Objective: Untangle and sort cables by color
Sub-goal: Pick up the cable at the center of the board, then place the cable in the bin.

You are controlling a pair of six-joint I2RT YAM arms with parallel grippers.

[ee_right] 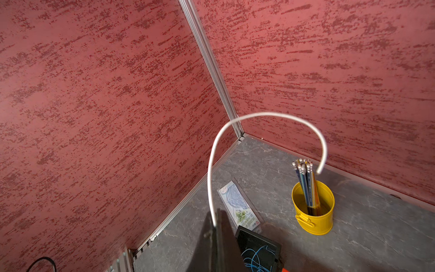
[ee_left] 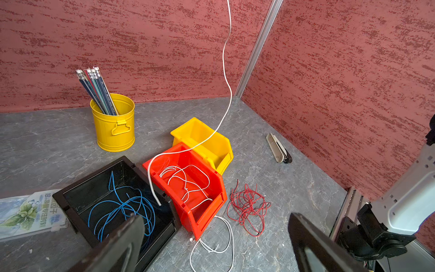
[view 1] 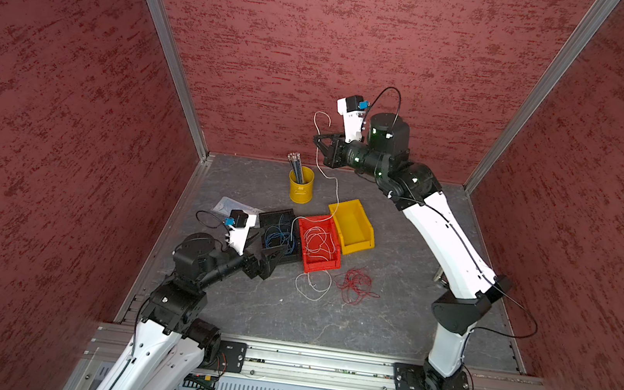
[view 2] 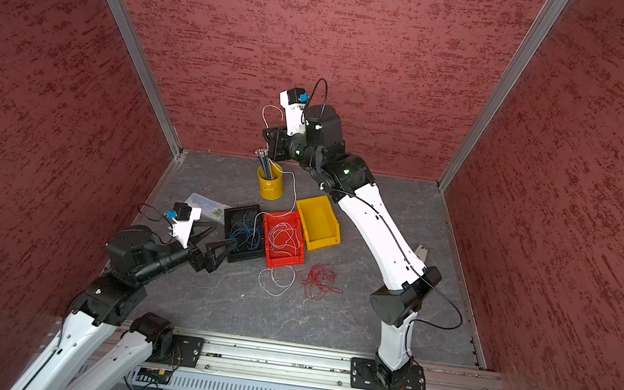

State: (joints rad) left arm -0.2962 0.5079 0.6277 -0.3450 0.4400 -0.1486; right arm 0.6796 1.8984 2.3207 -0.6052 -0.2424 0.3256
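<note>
So my right fingers (ee_right: 223, 247) are clenched on one thin whitish cable (ee_left: 224, 70), held up high near the desk's back edge. Its tail dangles over the red plastic bin (ee_left: 204, 219) of white cables (ee_left: 186, 181). Meanwhile my left fingers (ee_left: 117, 247) are spread wide and empty by the black square tray (ee_left: 70, 195) of blue cables (ee_left: 122, 207). The tangled red cables (ee_left: 247, 205) lie on the desk (ee_left: 282, 179) beside the bin.

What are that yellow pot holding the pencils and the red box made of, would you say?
The yellow pencil pot looks like painted sheet metal: glossy, faintly ribbed wall, rolled rim, small drop handle. The red bin looks like moulded plastic: even colour, thick smooth walls, soft sheen. Looks alone cannot confirm either.
</note>
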